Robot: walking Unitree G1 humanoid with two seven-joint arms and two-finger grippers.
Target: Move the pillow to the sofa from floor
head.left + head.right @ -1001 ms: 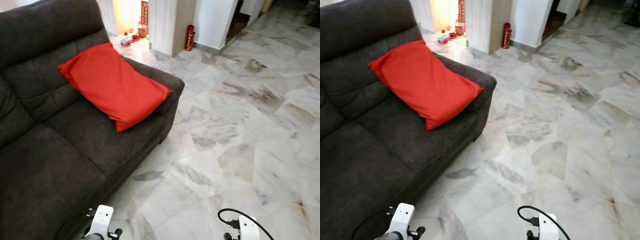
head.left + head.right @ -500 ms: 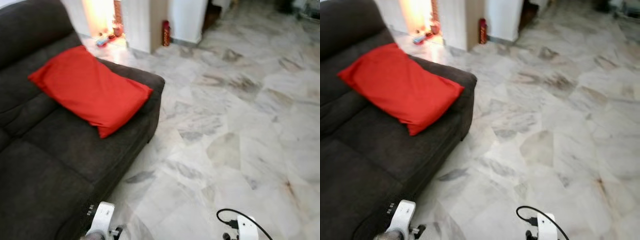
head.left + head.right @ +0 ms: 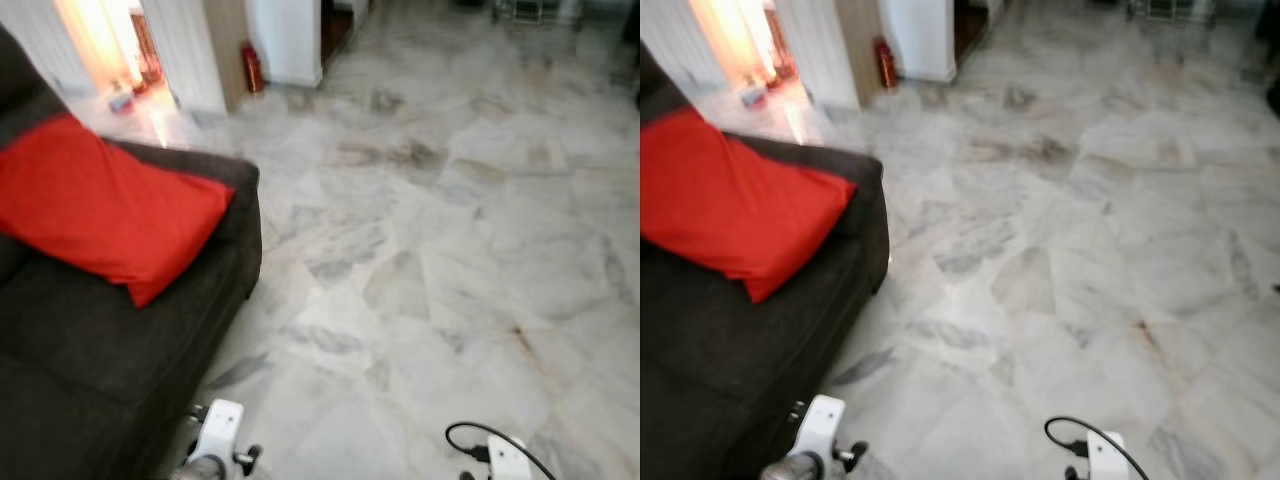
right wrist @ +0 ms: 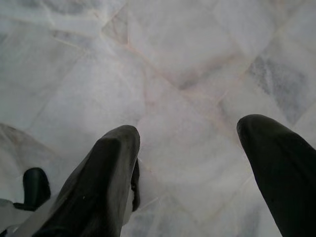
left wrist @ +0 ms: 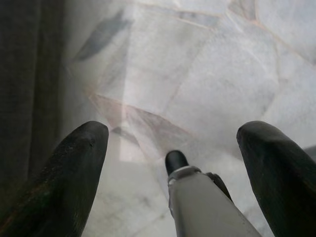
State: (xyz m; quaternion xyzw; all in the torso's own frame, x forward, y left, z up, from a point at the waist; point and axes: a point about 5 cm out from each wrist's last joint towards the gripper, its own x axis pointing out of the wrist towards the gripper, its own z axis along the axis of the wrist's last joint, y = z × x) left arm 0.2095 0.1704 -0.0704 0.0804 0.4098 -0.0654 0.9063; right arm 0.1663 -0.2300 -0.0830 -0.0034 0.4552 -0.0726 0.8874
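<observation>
1. The sofa (image 3: 120, 370) is the landmark: a dark grey couch at the robot's left. Its back and far-left part are cut off by the frame edge, so how much seat lies beyond the pillow cannot be told.
2. The floor (image 3: 450, 230) of pale marble spreads to the right of the sofa and ahead of it. No pillow lies on any stretch of it in view, though the head views are blurred and fine detail is lost.
3. The pillow (image 3: 95, 210), red, lies on the sofa seat, leaning toward the back, one corner hanging near the seat's front edge by the armrest. Its left end is cut off. Judged from this, the placing looks done; little seems left beyond stepping away.
4. The left gripper (image 5: 173, 163) hangs low just beside the sofa's front, over bare marble, jaws spread wide and holding nothing.
5. The right gripper (image 4: 187, 163) hangs well to the right of the sofa, over marble, jaws likewise apart and empty.
6. Beyond the sofa's far end stand a wall post and a small red cylinder (image 3: 252, 68) at its foot; what it is cannot be made out. The bright doorway behind the sofa is washed out.
</observation>
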